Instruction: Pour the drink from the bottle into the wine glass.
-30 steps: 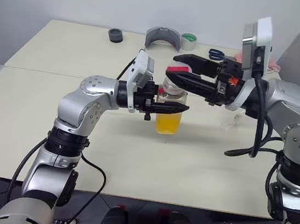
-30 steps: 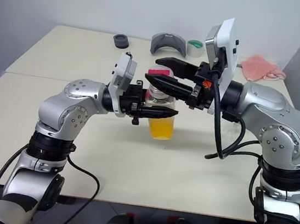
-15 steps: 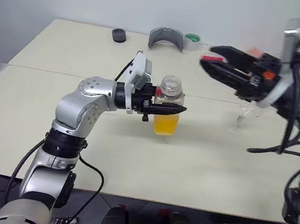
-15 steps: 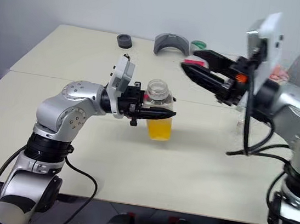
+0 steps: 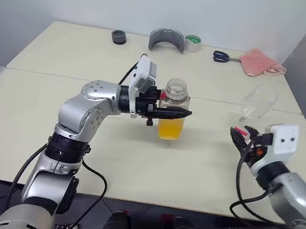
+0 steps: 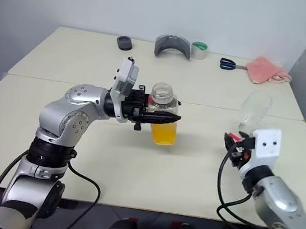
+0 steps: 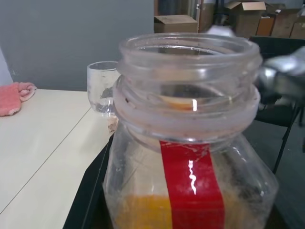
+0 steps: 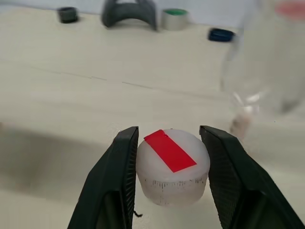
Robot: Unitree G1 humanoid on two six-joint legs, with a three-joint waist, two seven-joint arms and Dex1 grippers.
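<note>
2 grips: left gripper (image 5: 182, 114) clamps the bottle (image 5: 173, 115) (uncapped); right gripper (image 8: 169, 162) pinches the cap (image 8: 172, 166).

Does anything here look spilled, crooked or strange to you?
No spill shows. The bottle stands open in the left tool, while its cap, white with red tape, sits pinched in the right tool. The wine glass appears to lean.

Left tool (image 5: 182, 114) fingers cover the bottle (image 5: 174, 103) shoulder. Wine glass (image 8: 267, 62), beside the cap (image 8: 172, 166), is blurred, its foot indistinct.
</note>
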